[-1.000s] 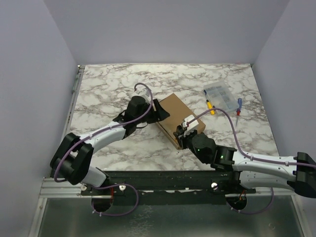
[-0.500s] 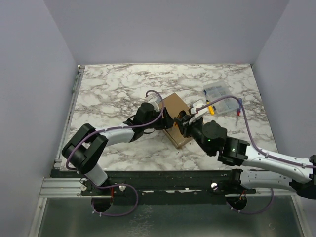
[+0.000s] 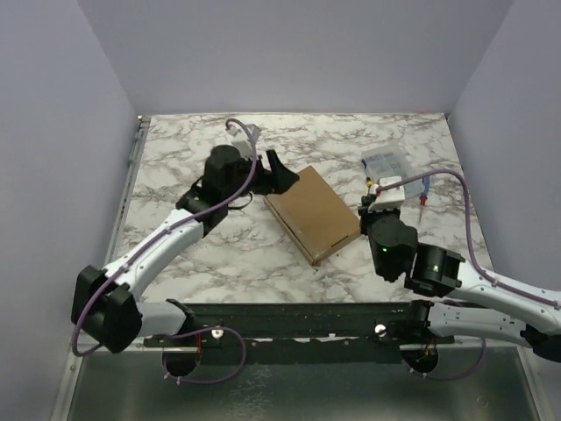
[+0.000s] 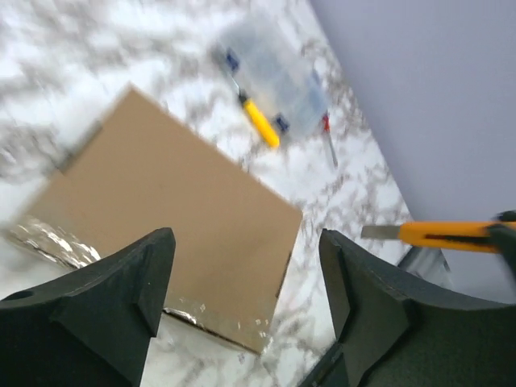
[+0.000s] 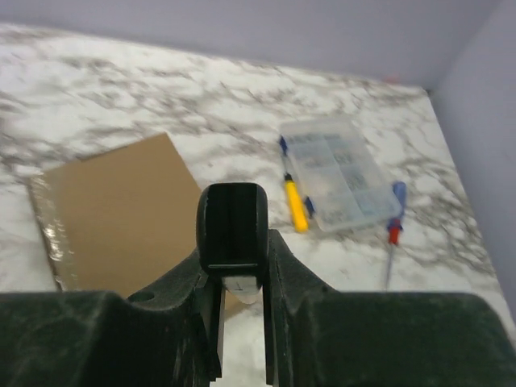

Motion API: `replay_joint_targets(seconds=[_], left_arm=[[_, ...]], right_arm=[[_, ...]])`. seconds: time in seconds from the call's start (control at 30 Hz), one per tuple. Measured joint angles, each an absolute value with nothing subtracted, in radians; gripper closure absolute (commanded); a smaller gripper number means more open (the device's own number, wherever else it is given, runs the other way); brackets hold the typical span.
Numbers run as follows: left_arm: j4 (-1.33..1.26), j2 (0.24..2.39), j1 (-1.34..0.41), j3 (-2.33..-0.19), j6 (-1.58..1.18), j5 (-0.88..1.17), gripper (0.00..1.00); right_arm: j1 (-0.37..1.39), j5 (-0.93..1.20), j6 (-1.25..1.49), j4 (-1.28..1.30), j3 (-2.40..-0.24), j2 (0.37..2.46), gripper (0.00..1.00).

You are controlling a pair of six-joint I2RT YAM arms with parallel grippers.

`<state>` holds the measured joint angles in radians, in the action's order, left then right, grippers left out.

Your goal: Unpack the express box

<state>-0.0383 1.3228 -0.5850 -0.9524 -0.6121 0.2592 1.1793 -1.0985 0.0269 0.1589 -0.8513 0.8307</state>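
Note:
The express box (image 3: 314,213) is a flat brown cardboard mailer lying closed on the marble table, with shiny tape along its edges. It also shows in the left wrist view (image 4: 169,210) and the right wrist view (image 5: 121,210). My left gripper (image 3: 279,175) is open and empty, raised above the box's far left corner (image 4: 246,242). My right gripper (image 3: 366,210) hovers just right of the box's right corner. It is shut (image 5: 240,266) on a utility knife, whose orange handle and bare blade (image 4: 435,234) point left in the left wrist view.
A small clear plastic compartment case (image 3: 390,168) lies at the back right. A yellow-handled tool (image 3: 373,189) lies at its left side and a red and blue screwdriver (image 3: 423,193) at its right. Purple walls enclose the table on three sides.
My left gripper has lifted off the box and drawn back to its far left corner. My right gripper has pulled away to the right of the box with the knife.

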Motion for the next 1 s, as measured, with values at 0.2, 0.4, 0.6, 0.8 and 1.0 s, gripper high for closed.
replay_joint_targets(seconds=[0.2,0.4,0.6,0.8,1.0], left_arm=[[0.093,1.16,-0.514,-1.182,-0.437,0.179,0.16],[0.137,1.076,-0.517,-1.156,-0.285,0.036,0.16],[0.165,1.055,-0.517,-0.989,-0.204,-0.052,0.16],[0.185,1.055,-0.517,-0.927,-0.173,-0.057,0.16],[0.181,1.055,-0.517,-0.927,-0.163,-0.057,0.16]], right_arm=[[0.869,-1.051,0.236,0.499,-0.921,0.966,0.99],[0.502,-0.786,0.315,0.683,-1.006,1.229,0.99],[0.394,-0.524,0.316,0.771,-1.005,1.456,0.99],[0.306,-0.394,0.281,0.763,-1.011,1.481,0.99],[0.286,-0.356,0.244,0.72,-1.03,1.563,0.89]])
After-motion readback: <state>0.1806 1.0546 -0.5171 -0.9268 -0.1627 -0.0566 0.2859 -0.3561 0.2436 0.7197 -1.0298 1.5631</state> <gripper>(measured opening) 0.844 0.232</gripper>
